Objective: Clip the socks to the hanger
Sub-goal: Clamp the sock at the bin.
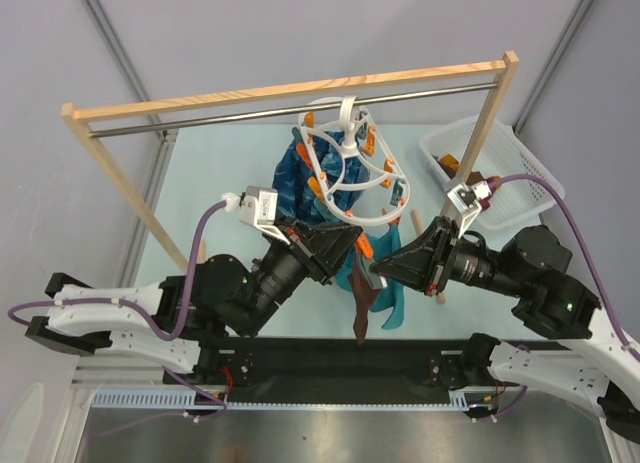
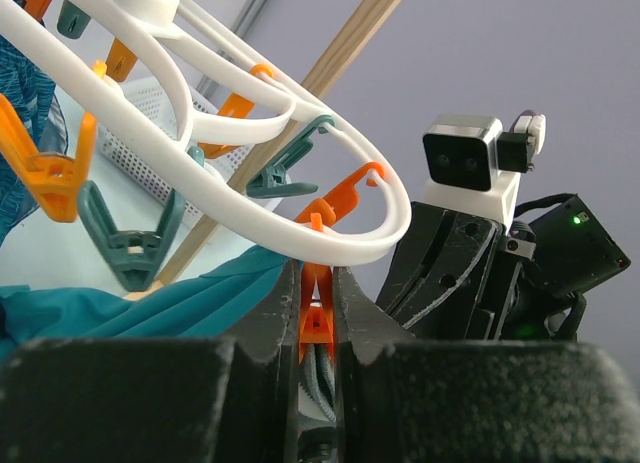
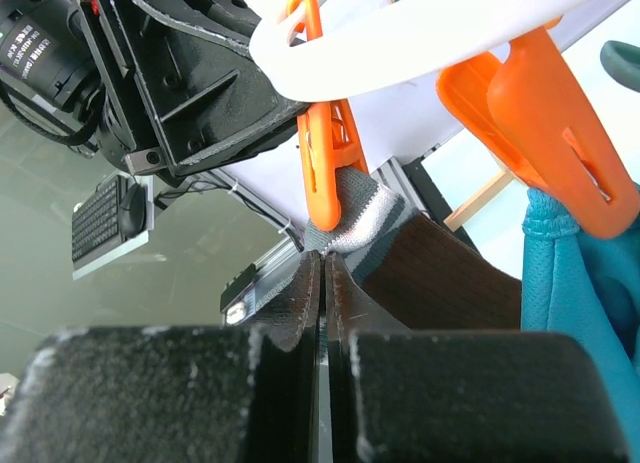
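A pale table is carrying a wooden-framed rack, and the white hanger is hanging from its metal bar. A teal cloth is dangling from the hanger's clips. The dark brown sock is drooping below the hanger's near edge, between the two arms. The right end effector is pinching its grey cuff with fingers closed tight. The left end effector is squeezing an orange clip, nearly closed around it.
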### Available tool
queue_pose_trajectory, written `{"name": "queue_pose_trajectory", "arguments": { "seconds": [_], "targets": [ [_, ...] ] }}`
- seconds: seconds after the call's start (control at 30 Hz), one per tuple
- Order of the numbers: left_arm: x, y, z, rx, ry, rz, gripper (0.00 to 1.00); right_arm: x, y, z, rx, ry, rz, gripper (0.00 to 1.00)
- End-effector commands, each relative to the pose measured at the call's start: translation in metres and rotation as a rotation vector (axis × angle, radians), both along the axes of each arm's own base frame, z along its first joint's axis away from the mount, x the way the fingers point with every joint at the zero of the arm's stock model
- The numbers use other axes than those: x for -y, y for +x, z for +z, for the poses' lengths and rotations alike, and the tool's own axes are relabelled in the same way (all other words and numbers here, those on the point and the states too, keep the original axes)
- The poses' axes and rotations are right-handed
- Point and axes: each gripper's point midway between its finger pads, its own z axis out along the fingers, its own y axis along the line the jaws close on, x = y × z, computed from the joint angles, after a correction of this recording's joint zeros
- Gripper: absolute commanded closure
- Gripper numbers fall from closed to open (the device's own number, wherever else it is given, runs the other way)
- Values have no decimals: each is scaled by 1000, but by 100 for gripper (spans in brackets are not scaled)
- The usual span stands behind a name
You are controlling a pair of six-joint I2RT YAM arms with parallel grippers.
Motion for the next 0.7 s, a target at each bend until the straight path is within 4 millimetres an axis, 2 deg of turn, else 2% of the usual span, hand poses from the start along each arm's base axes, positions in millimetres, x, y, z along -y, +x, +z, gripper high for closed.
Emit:
{"name": "queue_pose_trajectory", "arguments": {
  "seconds": [0.0, 0.4, 0.47, 0.5, 0.67],
  "targets": [
    [-2, 0, 1, -10, -20, -6, 100, -1, -3, 19, 39, 47, 14, 100],
    [-3, -1, -2, -4, -34, -20, 98, -1, -1, 24, 48, 65, 2, 100],
    [-4, -1, -2, -2, -33, -18, 93, -2, 0, 23, 49, 62, -2, 100],
    [-3, -1, -3, -2, -30, -20, 82, -2, 1, 23, 51, 62, -4, 100],
    [-7, 0, -4, -1, -32, -15, 69, -5, 3, 22, 45, 55, -2, 100]
  ]
}}
